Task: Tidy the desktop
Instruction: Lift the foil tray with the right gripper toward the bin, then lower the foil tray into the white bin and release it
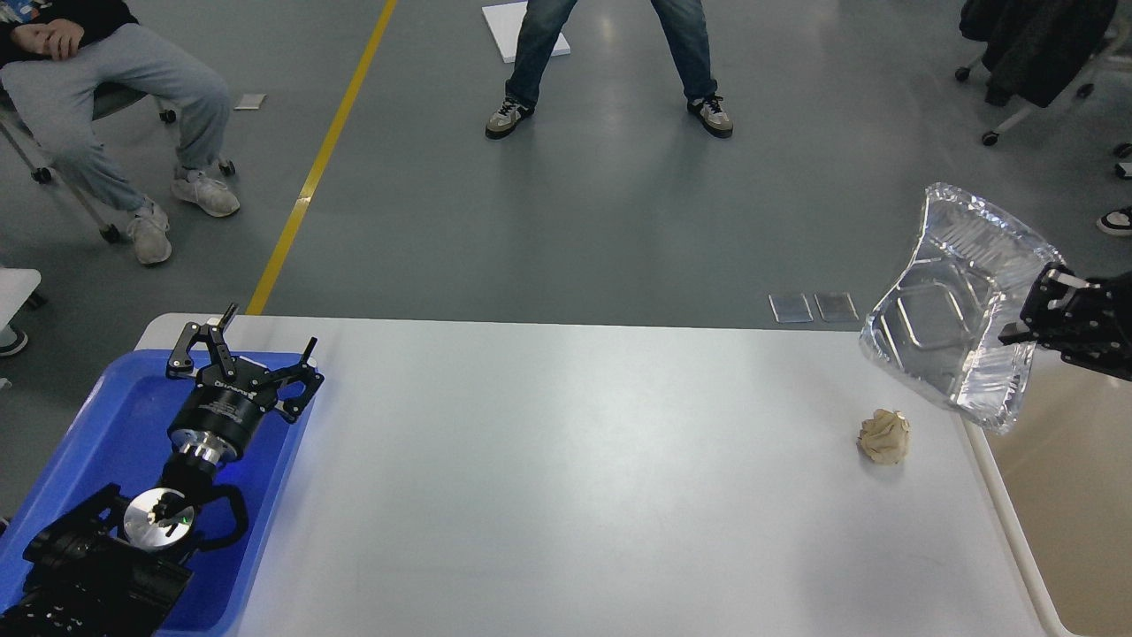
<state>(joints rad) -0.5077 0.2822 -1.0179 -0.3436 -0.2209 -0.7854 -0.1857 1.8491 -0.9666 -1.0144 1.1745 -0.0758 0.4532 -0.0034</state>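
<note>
Spanning most of the head view, the white desk [548,478] is nearly bare; the blue tray [106,425] sits at its left end beneath the left fingers [243,349], spread wide and empty; the right fingers [1030,323] clamp a foil tray's [955,310] rim, tilted over the beige bin [1070,495]; disposal looks underway; next, likely release, then the crumpled paper ball [884,436].

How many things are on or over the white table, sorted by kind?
Foil pan, held up by the right claw: 1
Crumpled paper ball: 1
Blue tray, under the open left claw: 1
Total: 3
</note>
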